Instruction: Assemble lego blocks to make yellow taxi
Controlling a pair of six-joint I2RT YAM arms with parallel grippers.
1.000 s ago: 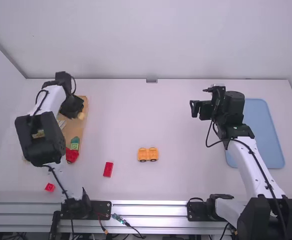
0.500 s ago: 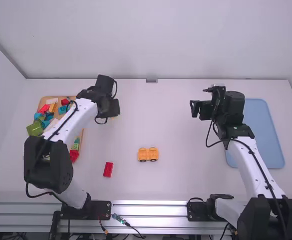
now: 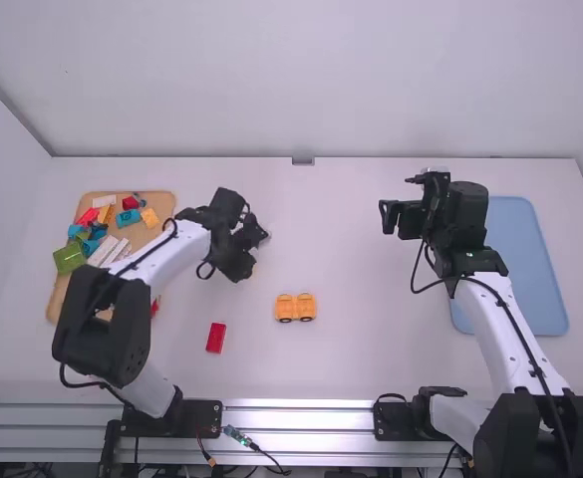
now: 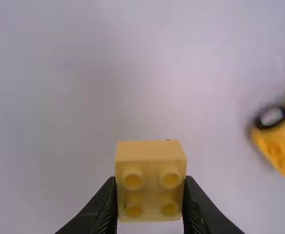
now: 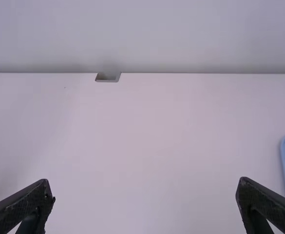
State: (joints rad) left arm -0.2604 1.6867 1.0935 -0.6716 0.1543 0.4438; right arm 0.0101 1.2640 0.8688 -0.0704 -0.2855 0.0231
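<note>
the left gripper (image 4: 150,183) is drawn in on a yellow block (image 4: 150,151), one finger against each side wall, while the right gripper (image 5: 144,183) is spread wide with nothing between its fingers. the car (image 3: 295,308) sits on its wheels (image 3: 285,320) on the tabletop (image 3: 371,368), about midway between the left and right edges and closer to the near edge than the far one. a red block (image 3: 215,338) lies between it and the near left corner; the board (image 3: 60,295) of loose pieces is by the left edge, the tray (image 3: 518,214) by the right. the yellow block should be light and stiff, of hard plastic that won't crush but may slide or pivot if squeezed off centre. its hold looks sound: low on the flat walls, studs (image 4: 170,180) facing the wrist, so the underside is presumably free to press down. the step in hand is likely bringing it to the car, which will probably roll or skid at a light push. the right gripper would best steady that by its long sides, above the wheels, keeping the top clear, and the press should go straight down, lest the joint seat crooked.
</note>
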